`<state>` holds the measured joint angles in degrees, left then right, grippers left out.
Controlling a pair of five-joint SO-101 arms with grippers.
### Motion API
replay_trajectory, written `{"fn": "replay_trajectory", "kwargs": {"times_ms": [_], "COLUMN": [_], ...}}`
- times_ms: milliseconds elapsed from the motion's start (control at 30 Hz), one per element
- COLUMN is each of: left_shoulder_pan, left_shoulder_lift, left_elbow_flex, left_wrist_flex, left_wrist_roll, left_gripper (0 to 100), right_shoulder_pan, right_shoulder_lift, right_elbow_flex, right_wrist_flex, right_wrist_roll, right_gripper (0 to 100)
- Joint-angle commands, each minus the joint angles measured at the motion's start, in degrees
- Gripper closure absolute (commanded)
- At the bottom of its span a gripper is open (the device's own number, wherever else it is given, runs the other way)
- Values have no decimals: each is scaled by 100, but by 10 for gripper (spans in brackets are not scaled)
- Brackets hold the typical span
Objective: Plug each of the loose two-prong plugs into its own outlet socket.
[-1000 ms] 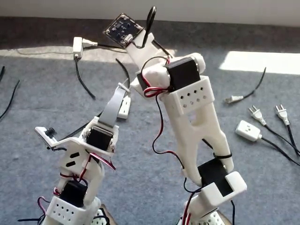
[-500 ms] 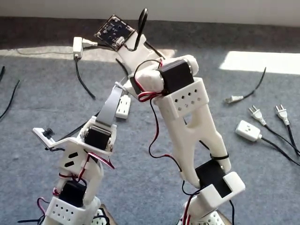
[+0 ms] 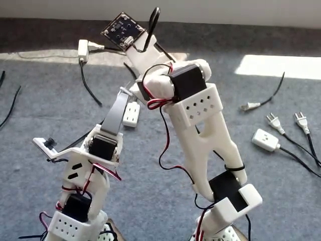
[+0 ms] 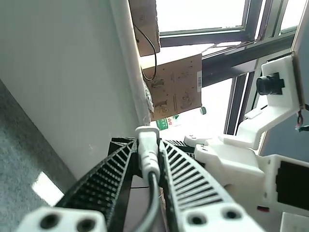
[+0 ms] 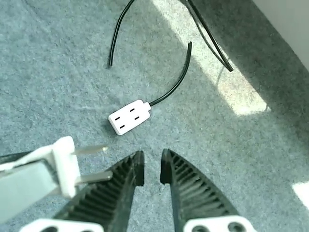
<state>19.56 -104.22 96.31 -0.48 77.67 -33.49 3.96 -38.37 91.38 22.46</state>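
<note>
My left gripper point(image 4: 147, 141) is shut on a white two-prong plug point(image 4: 147, 151) whose grey cord runs back between the fingers. In the right wrist view the same plug point(image 5: 65, 166) hangs in the air, prongs bare and level, a short way from a white outlet socket point(image 5: 128, 116) that lies on the carpet with a short black cord. My right gripper point(image 5: 152, 157) hovers above the carpet near that socket, open by a narrow gap with nothing in it. In the high view the held plug point(image 3: 126, 91) sits just above the socket point(image 3: 131, 114).
Grey carpet point(image 3: 165, 140) all round. At the right lie another white socket point(image 3: 264, 139) and three loose plugs point(image 3: 272, 120) point(image 3: 301, 119) point(image 3: 249, 106) with black cords. A socket point(image 3: 83, 50) at the back left has a plug point(image 3: 96, 46) in it. Loose black cords point(image 5: 205, 34) cross the floor.
The right arm has swung a little to the left, its wrist camera board shifting left. The left arm has edged very slightly left with the plug, uncovering more of the socket beneath.
</note>
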Motion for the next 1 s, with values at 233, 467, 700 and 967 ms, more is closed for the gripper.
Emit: {"fn": "replay_trajectory", "kwargs": {"times_ms": [233,467,700,967], "left_shoulder_pan": [330,-57,-620,-998], "left_shoulder_lift": [-4,13,48,453], "left_elbow_flex": [57,22,-259,-1376], "left_wrist_flex": [97,97,132,1538], "left_wrist_roll": [-35,-211,-281,-800], "left_gripper": [993,993,993,993], "right_shoulder_pan": [-75,321,1429,2044], "right_shoulder_lift": [-66,-66,-347,-1174], "right_elbow_flex": [-215,-259,145,1596], "right_wrist_flex": [-576,655,971,954], "right_wrist_roll": [-114,-79,-193,-343], "right_gripper": [926,926,926,926]}}
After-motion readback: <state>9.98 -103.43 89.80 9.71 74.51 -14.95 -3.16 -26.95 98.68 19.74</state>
